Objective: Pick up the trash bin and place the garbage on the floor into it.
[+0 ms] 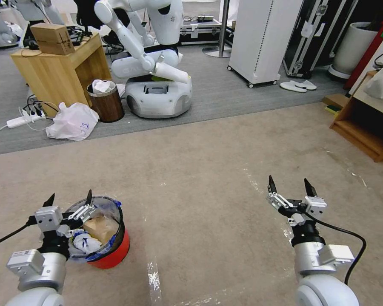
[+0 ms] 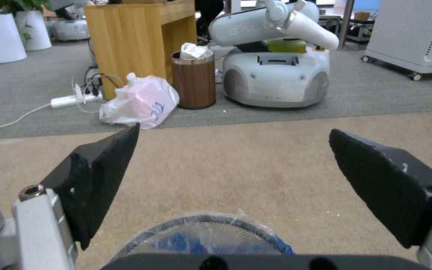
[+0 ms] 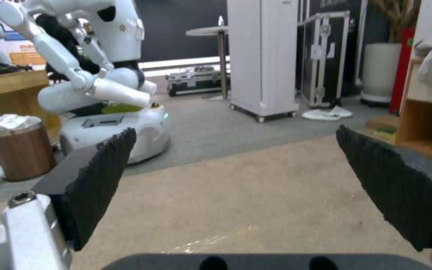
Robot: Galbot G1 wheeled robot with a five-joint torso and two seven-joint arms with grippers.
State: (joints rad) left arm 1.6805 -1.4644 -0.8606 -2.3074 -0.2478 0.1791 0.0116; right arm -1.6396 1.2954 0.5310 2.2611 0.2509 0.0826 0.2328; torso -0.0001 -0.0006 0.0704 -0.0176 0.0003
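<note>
Red plastic trash bin [image 1: 108, 248] with printed clear liner stands on the beige carpet floor [image 1: 208, 178], near left, already holding a tan paper bag [image 1: 100, 227] and white tissue. Left gripper [image 1: 70, 202] hovers just over its near rim, fingers released and spread, apparently poised to seize the rim. Right gripper [image 1: 291, 187] waits near right, fingers likewise spread, grasping nothing. Carpet ahead looks litter-free.

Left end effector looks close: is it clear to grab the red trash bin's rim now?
Probably yes: the left end effector is open over the red trash bin, nothing between them; the bin's rim lies just below.
</note>
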